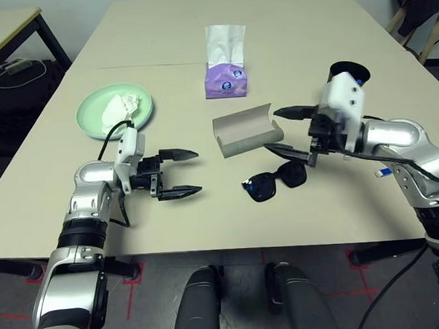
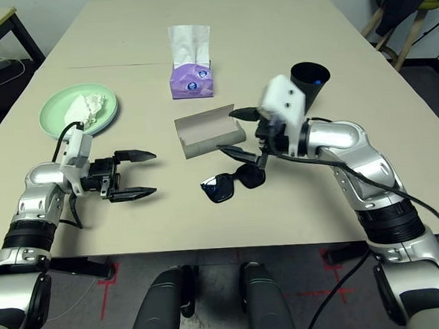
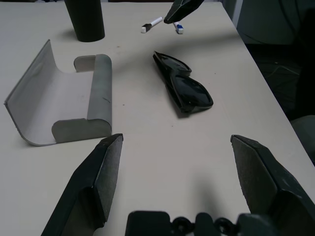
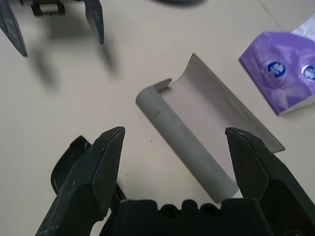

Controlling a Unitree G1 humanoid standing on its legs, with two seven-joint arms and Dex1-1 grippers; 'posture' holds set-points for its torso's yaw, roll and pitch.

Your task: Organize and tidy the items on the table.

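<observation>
Items spread over the beige surface [image 1: 171, 234], seam line across its far part: purple tissue box [image 1: 226, 80] far side, roughly mid, w/ white tissue sticking up out of top; green plate [image 1: 89, 111] on robot's L side, atop another plate, crumpled white tissue [image 1: 119, 111] lying in it; grey glasses case [image 1: 246, 137] mid surface, lid open, inside facing up, nearer robot than tissue box; black sunglasses [image 1: 262, 186] just beside case on near side, apart from it, lenses toward robot; black cup [image 2: 309, 81] upright on R side, beyond R arm. Two white pens [image 3: 155, 22] w/ dark & blue ends lie on R part of surface, near each other

L end effector [image 1: 179, 175] above surface btwn plate and case/sunglasses, pointing inward to R, fingers wide apart, nothing btwn them, holding nothing. R end effector [image 2: 240, 135] over R side of case & sunglasses, pointing inward to L, fingers wide too, nothing gripped; one finger by case edge, other above sunglasses area, can't tell if either touches

Smaller dark-legged side table [image 1: 2, 25] past surface's L edge, white cable [image 1: 22, 75] below it; chair [image 2: 408, 26] w/ dark cloth on it past far R edge
</observation>
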